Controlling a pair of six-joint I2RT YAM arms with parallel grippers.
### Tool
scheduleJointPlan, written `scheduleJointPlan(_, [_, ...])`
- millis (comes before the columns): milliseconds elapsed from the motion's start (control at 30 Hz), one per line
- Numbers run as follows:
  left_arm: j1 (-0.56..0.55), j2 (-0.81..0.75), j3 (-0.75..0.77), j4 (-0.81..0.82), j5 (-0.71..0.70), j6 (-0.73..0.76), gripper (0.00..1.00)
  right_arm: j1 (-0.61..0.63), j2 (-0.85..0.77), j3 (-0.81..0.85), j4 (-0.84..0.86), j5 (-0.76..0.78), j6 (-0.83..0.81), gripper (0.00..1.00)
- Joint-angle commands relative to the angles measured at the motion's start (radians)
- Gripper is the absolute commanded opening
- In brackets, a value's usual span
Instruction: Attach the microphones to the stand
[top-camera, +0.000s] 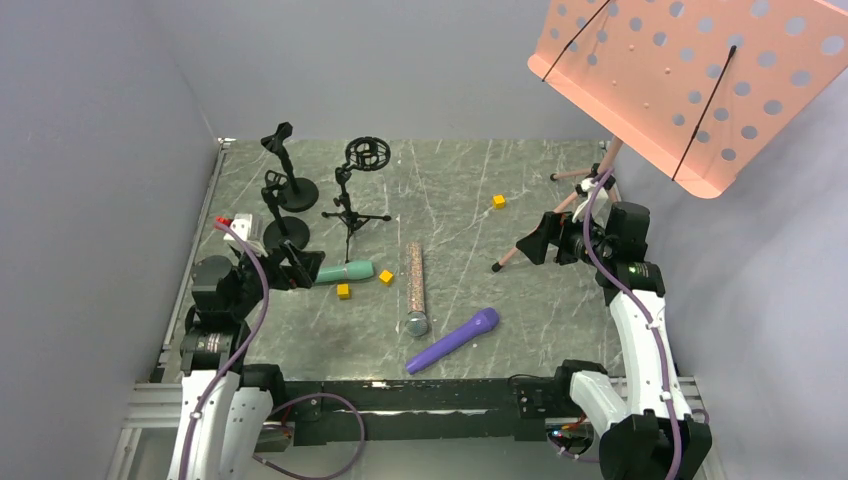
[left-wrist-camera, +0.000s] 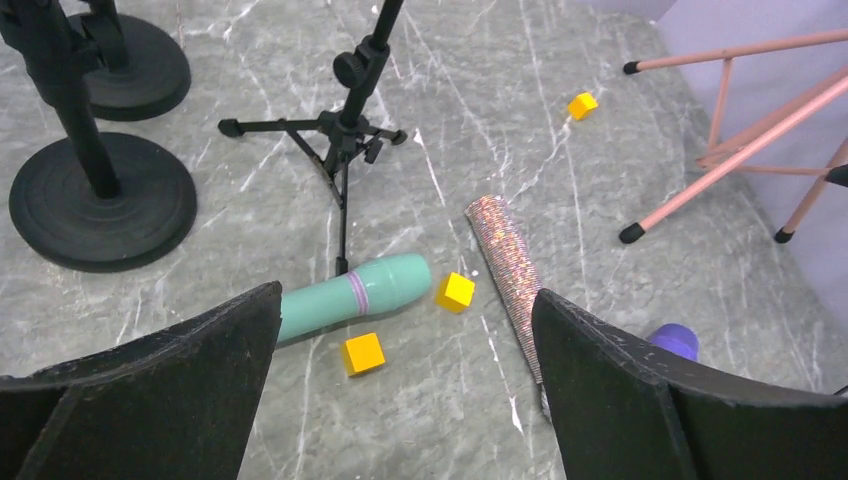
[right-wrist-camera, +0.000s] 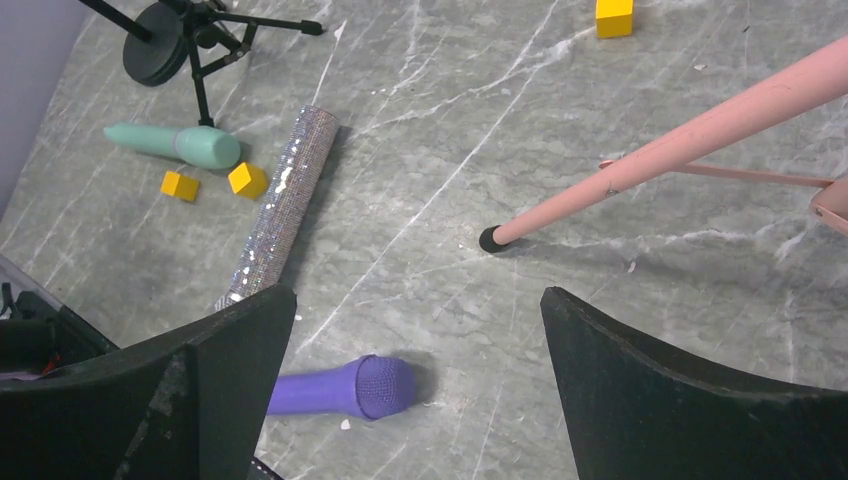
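**A:** Where do our microphones lie?

**B:** All three lie flat on the tabletop (top-camera: 560, 330), and none is on a stand yet. The teal-green microphone (top-camera: 345, 271) is just in front of the tripod stand (top-camera: 355, 205), close to its near leg. The glittery microphone (top-camera: 414, 285) lies to the right of that stand with its silver mesh head towards us. The purple microphone (top-camera: 455, 340) is farther out the same way, well apart from the tripod.

**A:** And our hands?

**B:** Our left hand (top-camera: 298, 268) is spread wide and empty, well above the tabletop. Our right hand (top-camera: 533, 243) is also wide and holds nothing. It hangs far to the right of the tripod, near a pink music stand's foot (top-camera: 497, 267).

**A:** How will the teal one handle?

**B:** We judge it to be stiff and light. Its smooth round barrel may roll or slip as the fingers close. We should pinch it across the middle of the barrel, so that one end stays free to slide into a clip.

**A:** Anything in our way?

**B:** One yellow cube sits between the teal and the glittery microphones, just beside the teal head, and another in front of the teal barrel. The two round-base stands (top-camera: 283, 228) are left of the tripod, so we should keep our elbow clear of them.
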Motion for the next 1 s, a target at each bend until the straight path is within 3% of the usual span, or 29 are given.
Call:
scheduleJointPlan(0, [-0.003,-0.024,0.029,-0.010,0.042,-0.045,0.99,-0.001,-0.015,0.032,-0.004,0.006,0.019,1.00])
scheduleJointPlan(133, [-0.003,0.006,0.050,-0.023,0.077,-0.061,0.99,-0.001,-0.009,0.038,-0.016,-0.046,-0.037,1.00])
scheduleJointPlan(433, [-0.018,0.097,0.129,-0.132,0.161,-0.067,0.99,0.063,0.018,0.071,-0.169,-0.296,-0.417,1.00])
scheduleJointPlan(533, [-0.125,0.130,0.176,-0.193,0.074,-0.055,0.99,0.150,0.060,0.094,-0.222,-0.299,-0.516,1.00])
scheduleJointPlan(733, [-0.433,0.213,0.297,-0.336,-0.261,-0.039,0.99,0.332,0.231,0.180,-0.335,-0.324,-0.719,1.00])
scheduleJointPlan(967, [-0.572,0.327,0.318,-0.320,-0.381,-0.069,0.99,0.359,0.365,0.156,-0.286,-0.330,-0.718,1.00])
